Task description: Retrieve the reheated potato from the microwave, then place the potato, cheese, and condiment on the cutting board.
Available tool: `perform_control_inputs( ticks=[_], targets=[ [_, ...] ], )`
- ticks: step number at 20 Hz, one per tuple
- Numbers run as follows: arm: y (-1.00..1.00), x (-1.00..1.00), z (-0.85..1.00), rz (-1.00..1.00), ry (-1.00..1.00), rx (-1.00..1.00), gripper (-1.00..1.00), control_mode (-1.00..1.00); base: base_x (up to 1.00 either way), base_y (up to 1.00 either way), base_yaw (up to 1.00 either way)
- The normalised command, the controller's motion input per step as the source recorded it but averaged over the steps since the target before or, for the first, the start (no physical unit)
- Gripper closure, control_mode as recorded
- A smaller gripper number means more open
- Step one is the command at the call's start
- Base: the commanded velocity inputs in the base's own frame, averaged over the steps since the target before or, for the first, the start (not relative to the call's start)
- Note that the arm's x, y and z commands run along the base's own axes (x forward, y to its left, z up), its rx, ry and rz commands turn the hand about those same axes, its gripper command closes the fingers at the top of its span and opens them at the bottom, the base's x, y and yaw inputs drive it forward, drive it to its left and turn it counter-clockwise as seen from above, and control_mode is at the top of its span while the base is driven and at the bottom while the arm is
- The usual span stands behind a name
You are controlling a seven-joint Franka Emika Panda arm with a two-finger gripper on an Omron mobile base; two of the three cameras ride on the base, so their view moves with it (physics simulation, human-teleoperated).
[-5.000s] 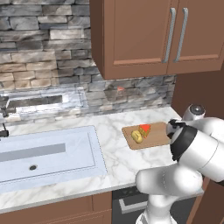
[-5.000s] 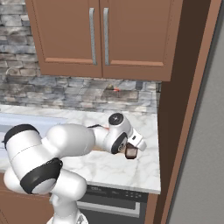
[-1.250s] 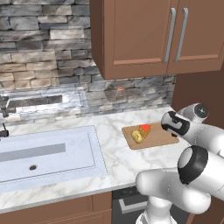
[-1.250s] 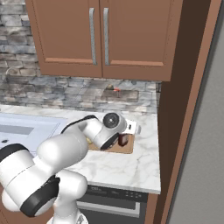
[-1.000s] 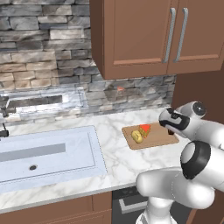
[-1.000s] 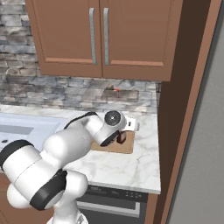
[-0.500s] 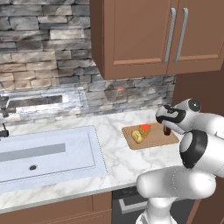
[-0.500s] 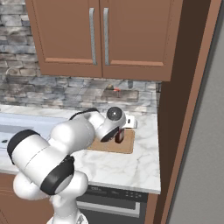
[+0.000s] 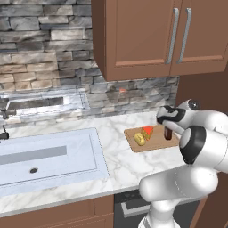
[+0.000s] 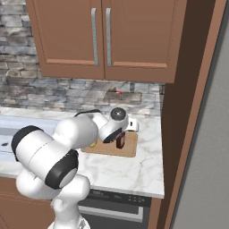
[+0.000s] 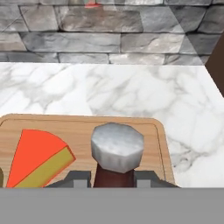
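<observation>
Potato (image 9: 140, 139) & cheese (image 9: 147, 132) already on the cutting board (image 9: 133, 133), and the tool (image 9: 168, 129), clamped on the condiment (image 9: 168, 133), has it upright over the board's right end, so only release looks left.

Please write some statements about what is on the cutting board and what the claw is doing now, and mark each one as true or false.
1. The potato lies on the cutting board. True.
2. The cheese lies in the sink. False: it lies on the cutting board, right beside the potato.
3. The claw is shut on the condiment. True: in the hand view its tips sit on both sides of the bottle, below the cap.
4. The condiment lies on its side on the bare counter. False: it is upright over the cutting board, to the right of the cheese in the left base view.
5. The cabinet doors above the counter stand open. False: both are closed.
</observation>
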Motion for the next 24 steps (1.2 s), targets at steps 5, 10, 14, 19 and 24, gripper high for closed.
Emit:
perform_control_inputs(
  ticks=[5, 10, 14, 19, 24],
  targets=[
    [0.00, 0.09, -0.13, 0.05, 0.00, 0.00, 1.00, -1.00, 0.00, 0.00, 0.00],
    [0.00, 0.00, -0.15, 0.05, 0.00, 0.00, 1.00, -1.00, 0.00, 0.00, 0.00],
    [0.01, 0.02, -0.18, 0.05, 0.00, 0.00, 1.00, -1.00, 0.00, 0.00, 0.00],
    [0.01, 0.11, -0.06, 0.03, 0.00, 0.00, 1.00, -1.00, 0.00, 0.00, 0.00],
    [0.03, 0.13, -0.04, 0.02, 0.00, 0.01, 1.00, -1.00, 0.00, 0.00, 0.00]
  ],
)
